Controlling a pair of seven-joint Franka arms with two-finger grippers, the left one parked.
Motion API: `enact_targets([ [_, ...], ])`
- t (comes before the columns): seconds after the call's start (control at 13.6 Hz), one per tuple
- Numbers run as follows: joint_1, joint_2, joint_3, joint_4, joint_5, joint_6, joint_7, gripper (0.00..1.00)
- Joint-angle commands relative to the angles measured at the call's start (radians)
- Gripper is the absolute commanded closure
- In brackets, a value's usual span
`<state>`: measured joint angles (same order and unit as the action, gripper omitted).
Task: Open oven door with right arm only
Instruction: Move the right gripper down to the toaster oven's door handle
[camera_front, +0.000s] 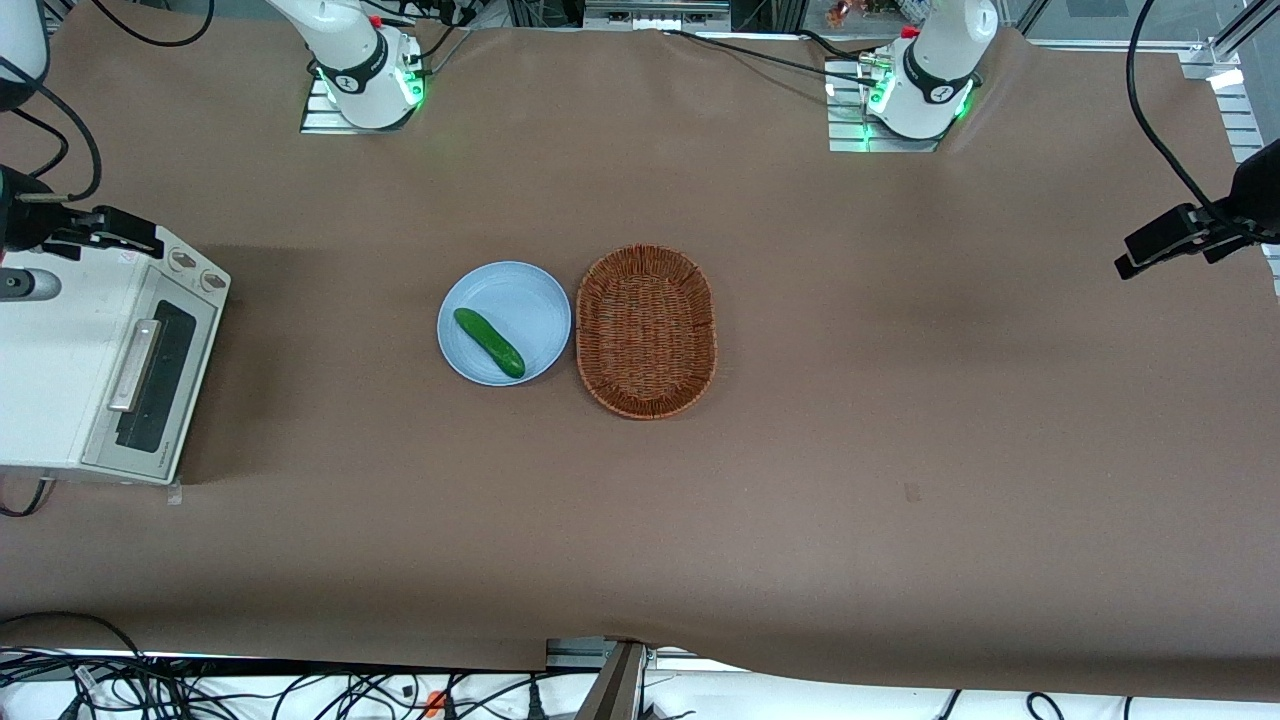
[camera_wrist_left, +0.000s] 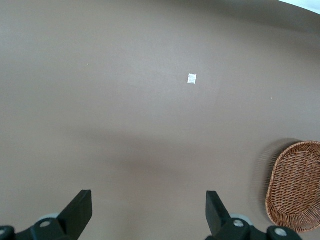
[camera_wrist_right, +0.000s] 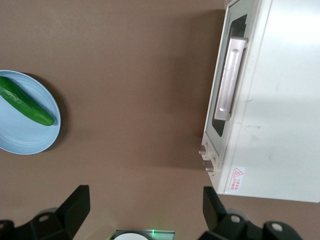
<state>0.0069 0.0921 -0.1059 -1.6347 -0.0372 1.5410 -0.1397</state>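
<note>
A brown cloth-covered table (camera_front: 900, 450) is seen; the gripper (camera_wrist_right: 145, 207), fingers spread apart, is held above the cloth between the shut oven and the plate

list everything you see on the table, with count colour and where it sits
oven: 1, cream-white, at the working arm's end of the table
oven door: 1, silver frame, dark glass, silver bar handle, shut, facing the plate
knobs: 2, pale, on the oven front beside the door
plate: 1, light blue, mid-table, beside the basket
cucumber: 1, green, on the plate
basket: 1, brown wicker, oval, mid-table, nothing in it
white speck: 1, on the brown cloth
right arm: 1, white, above the oven
tool: 1, black, open, raised above the cloth between oven and plate
</note>
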Motion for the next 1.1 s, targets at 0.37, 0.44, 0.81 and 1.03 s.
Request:
enact_targets([
  [0.37, 0.018, 0.107, 0.003, 0.012, -0.134, 0.023, 0.101, 1.00],
  [0.44, 0.030, 0.130, 0.003, 0.010, -0.195, 0.065, 0.121, 1.00],
  [0.81, 0.102, 0.288, 0.003, 0.009, -0.521, 0.264, 0.268, 1.00],
  [1.03, 0.096, 0.353, -0.001, 0.004, -0.639, 0.320, 0.342, 1.00],
])
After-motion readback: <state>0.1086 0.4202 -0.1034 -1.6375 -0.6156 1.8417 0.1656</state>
